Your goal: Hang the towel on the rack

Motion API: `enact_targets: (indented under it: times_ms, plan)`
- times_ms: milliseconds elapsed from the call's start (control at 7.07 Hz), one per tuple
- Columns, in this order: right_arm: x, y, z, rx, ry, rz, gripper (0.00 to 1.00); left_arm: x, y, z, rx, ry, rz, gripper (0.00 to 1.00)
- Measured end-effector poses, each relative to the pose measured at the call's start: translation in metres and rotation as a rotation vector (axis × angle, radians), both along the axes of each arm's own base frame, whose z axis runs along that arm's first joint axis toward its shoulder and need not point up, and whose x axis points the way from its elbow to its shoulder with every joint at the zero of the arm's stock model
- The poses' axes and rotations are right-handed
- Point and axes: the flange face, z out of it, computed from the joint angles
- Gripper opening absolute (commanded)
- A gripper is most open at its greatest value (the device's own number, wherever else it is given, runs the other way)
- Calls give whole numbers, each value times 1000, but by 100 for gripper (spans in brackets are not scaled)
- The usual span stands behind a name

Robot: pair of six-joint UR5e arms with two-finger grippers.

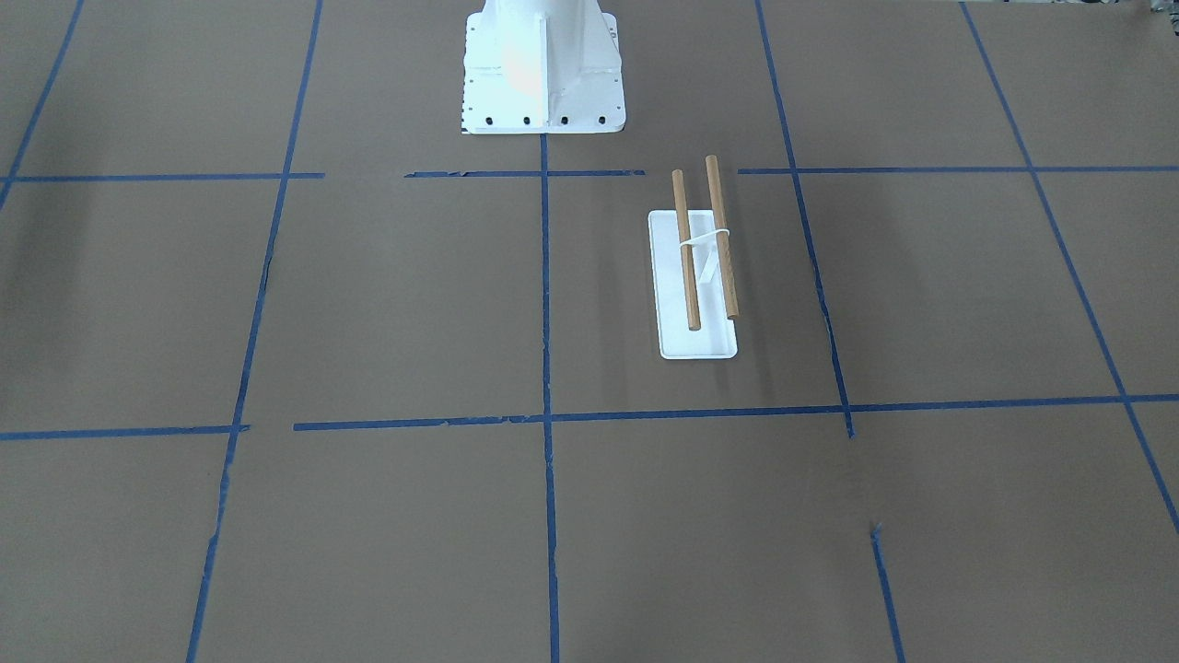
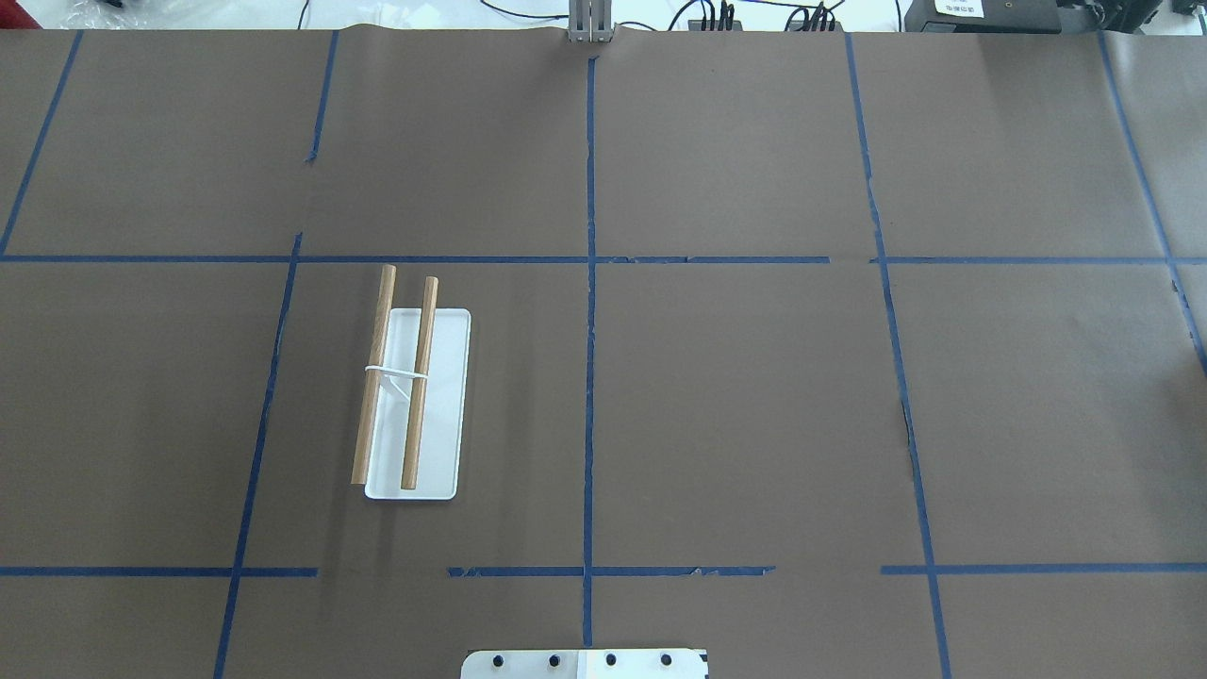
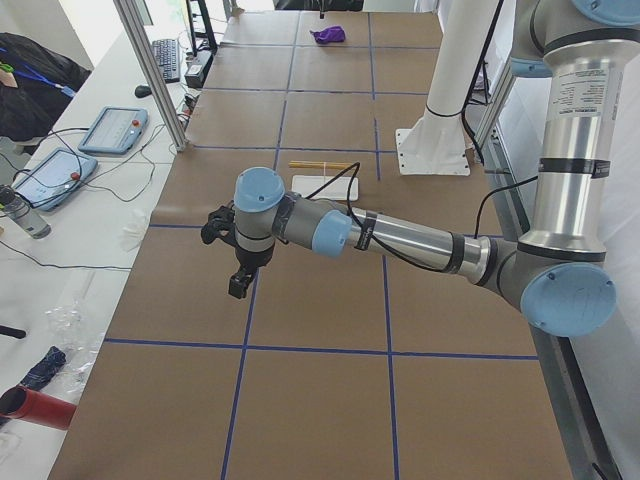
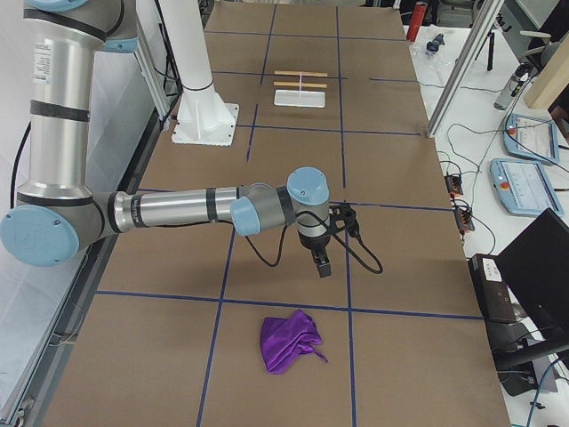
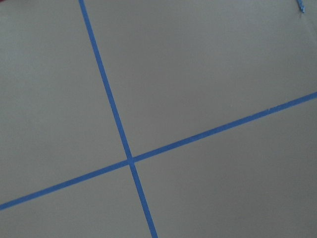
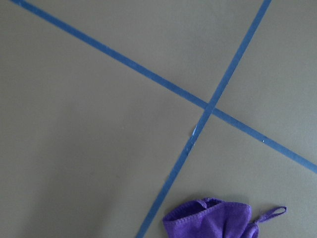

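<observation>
The rack point(image 1: 705, 244) has two wooden dowels joined by a white bracket over a flat white base point(image 2: 438, 405). It stands on the robot's left half of the table and also shows in the side views point(image 3: 322, 166) point(image 4: 300, 78). A crumpled purple towel point(image 4: 289, 342) lies flat at the table's right end, far from the rack, and shows at the bottom of the right wrist view point(image 6: 218, 220) and far off in the exterior left view point(image 3: 328, 35). My right gripper point(image 4: 322, 265) hangs above the table a little short of the towel. My left gripper point(image 3: 238, 285) hangs over the table's left end. I cannot tell whether either is open or shut.
The white bolted robot pedestal point(image 1: 543, 69) stands at the table's robot side. Blue tape lines point(image 2: 590, 283) cross the brown table cover. Tablets point(image 3: 110, 128), cables and a keyboard lie on the side bench beyond the far edge.
</observation>
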Motion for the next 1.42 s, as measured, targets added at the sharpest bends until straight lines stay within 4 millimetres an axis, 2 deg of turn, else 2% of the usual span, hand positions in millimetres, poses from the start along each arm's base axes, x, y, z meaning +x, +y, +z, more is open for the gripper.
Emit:
enact_targets:
  times_ms: [142,425,708,849,1132,1415]
  plan:
    - [2,10,38,30,18,-70,99,0,-1,0,6,1,0,100]
    - [5,40,98,57,31,-127,88,0,-1,-2,13,2,0,100]
    - [3,59,137,54,53,-178,76,0,-2,-4,16,2,0,100]
    - [-1,63,146,49,65,-201,57,0,-3,-4,17,2,0,100]
    - [-11,65,150,48,72,-233,0,0,-2,-5,17,2,0,100]
    - [-19,60,145,88,76,-283,0,0,-2,-3,14,2,-1,100]
